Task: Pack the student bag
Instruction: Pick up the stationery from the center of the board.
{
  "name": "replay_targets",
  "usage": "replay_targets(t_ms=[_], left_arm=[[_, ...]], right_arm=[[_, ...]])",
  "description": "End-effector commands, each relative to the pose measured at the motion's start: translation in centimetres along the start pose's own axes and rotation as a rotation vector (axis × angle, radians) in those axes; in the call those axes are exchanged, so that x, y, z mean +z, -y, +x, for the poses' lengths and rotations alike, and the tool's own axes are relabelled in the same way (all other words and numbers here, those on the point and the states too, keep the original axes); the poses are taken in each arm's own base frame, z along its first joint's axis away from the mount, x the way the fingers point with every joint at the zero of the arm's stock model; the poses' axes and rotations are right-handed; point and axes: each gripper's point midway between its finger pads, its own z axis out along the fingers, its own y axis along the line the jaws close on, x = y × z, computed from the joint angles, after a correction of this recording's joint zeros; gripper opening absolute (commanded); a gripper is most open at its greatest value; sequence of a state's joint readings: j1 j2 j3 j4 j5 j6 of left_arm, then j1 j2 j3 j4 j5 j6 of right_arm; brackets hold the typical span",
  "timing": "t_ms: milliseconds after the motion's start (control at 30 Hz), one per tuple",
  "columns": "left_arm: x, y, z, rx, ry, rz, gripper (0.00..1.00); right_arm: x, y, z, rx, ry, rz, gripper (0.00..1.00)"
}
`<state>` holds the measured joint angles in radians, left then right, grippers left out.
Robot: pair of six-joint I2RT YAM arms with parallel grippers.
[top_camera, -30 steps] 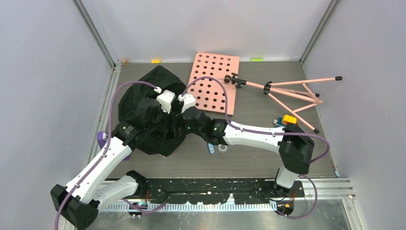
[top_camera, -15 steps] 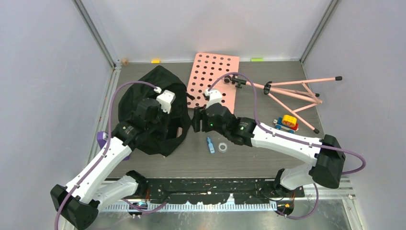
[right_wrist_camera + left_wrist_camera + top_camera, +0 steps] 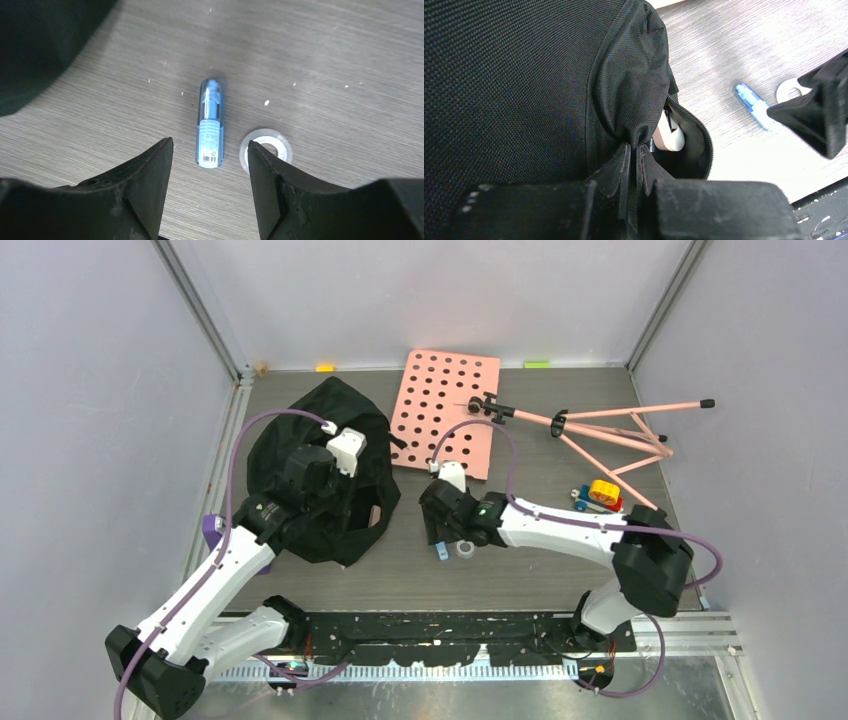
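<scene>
The black student bag (image 3: 310, 445) lies at the left of the table. My left gripper (image 3: 635, 152) is shut on a fold of the bag's fabric (image 3: 624, 100) beside its open zip mouth (image 3: 704, 150), where a pink and white item (image 3: 669, 137) shows inside. My right gripper (image 3: 210, 150) is open and hovers over a small blue tube (image 3: 210, 122) lying on the table, with a clear tape ring (image 3: 266, 150) just right of it. In the top view the right gripper (image 3: 442, 525) is right of the bag, above the tube (image 3: 441, 550) and ring (image 3: 465, 549).
A pink perforated board (image 3: 447, 410) lies at the back centre. A pink folding stand (image 3: 600, 430) lies at the back right. A small yellow and blue toy (image 3: 600, 495) sits near the right arm. A purple object (image 3: 212, 530) lies left of the bag.
My right arm has pulled out of the bag, swung right and come down over the blue tube and tape ring. The left gripper has kept its hold on the bag.
</scene>
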<state>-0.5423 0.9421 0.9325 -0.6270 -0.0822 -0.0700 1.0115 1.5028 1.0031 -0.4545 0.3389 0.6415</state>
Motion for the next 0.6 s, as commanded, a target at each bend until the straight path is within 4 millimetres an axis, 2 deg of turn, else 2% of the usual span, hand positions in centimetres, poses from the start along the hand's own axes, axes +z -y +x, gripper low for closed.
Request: replay_targets(t_ms=[0,167,567], left_arm=[[-0.8,-0.2,-1.3,-0.003,0.059,-0.008,0.0],[-0.9,-0.1,-1.3,-0.004,0.06,-0.004,0.0],[-0.8,-0.1,-1.3,-0.004,0.059,-0.002,0.0]], right_arm=[[0.9,-1.3,0.8,-0.025,-0.031,0.03,0.62],[2.3,-2.3,1.7,-0.031,-0.068,0.021,0.6],[4.3,-1.5,3.4,-0.032,-0.119,0.09,0.56]])
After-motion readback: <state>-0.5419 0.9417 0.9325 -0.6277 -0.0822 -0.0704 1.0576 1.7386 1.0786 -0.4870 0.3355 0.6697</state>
